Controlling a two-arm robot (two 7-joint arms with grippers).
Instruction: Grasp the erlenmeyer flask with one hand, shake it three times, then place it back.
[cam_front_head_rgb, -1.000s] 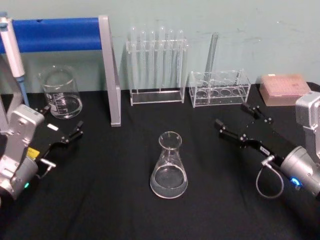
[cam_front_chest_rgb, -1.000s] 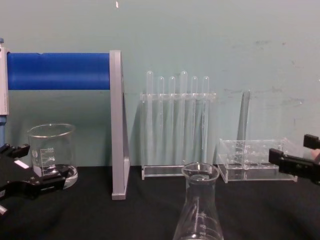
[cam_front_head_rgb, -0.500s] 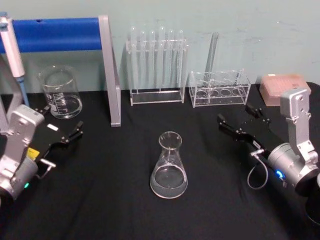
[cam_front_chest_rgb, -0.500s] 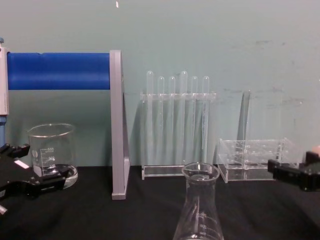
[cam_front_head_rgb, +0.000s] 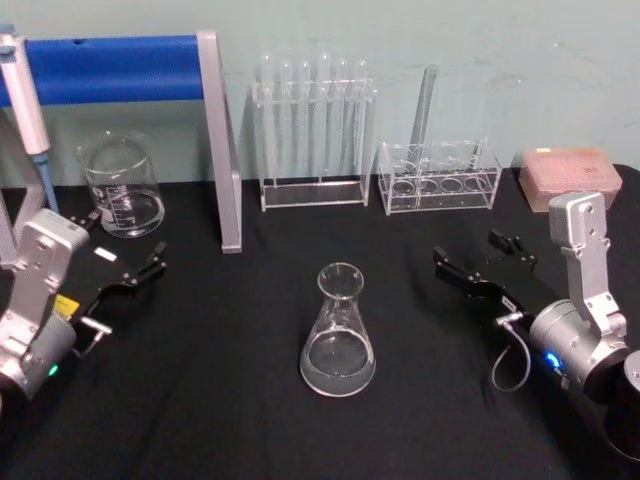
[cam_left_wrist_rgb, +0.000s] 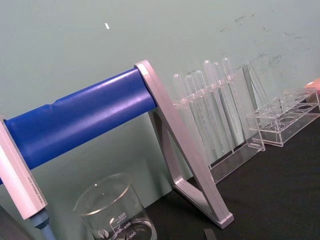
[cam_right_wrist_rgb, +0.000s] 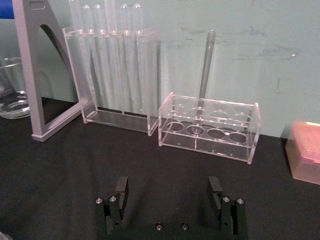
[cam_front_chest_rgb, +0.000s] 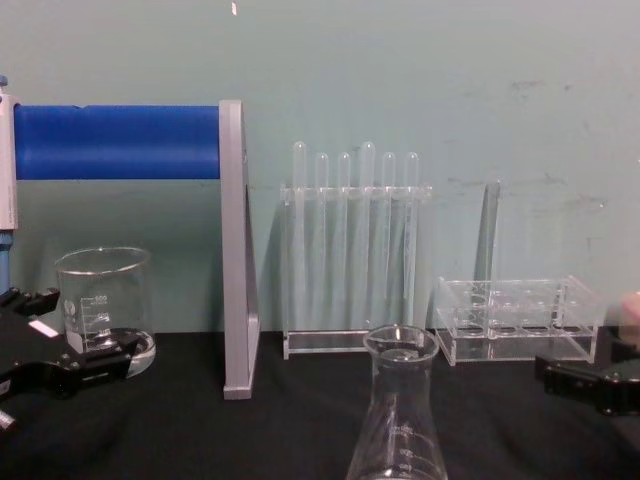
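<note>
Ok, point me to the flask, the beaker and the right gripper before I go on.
flask (cam_front_head_rgb: 337, 340), head view, on the glass body below the neck.
beaker (cam_front_head_rgb: 122, 190), head view, on the side wall with the printed marks.
right gripper (cam_front_head_rgb: 484, 260), head view, midway between the open fingertips.

Bare black cloth (cam_front_head_rgb: 230, 330) rings the flask (cam_front_head_rgb: 338, 334) on every side. Behind it, well apart, stand the grey stand (cam_front_head_rgb: 222, 140), the tube rack (cam_front_head_rgb: 312, 130) and the low rack (cam_front_head_rgb: 438, 176); the beaker (cam_front_head_rgb: 122, 186) sits far left.
</note>
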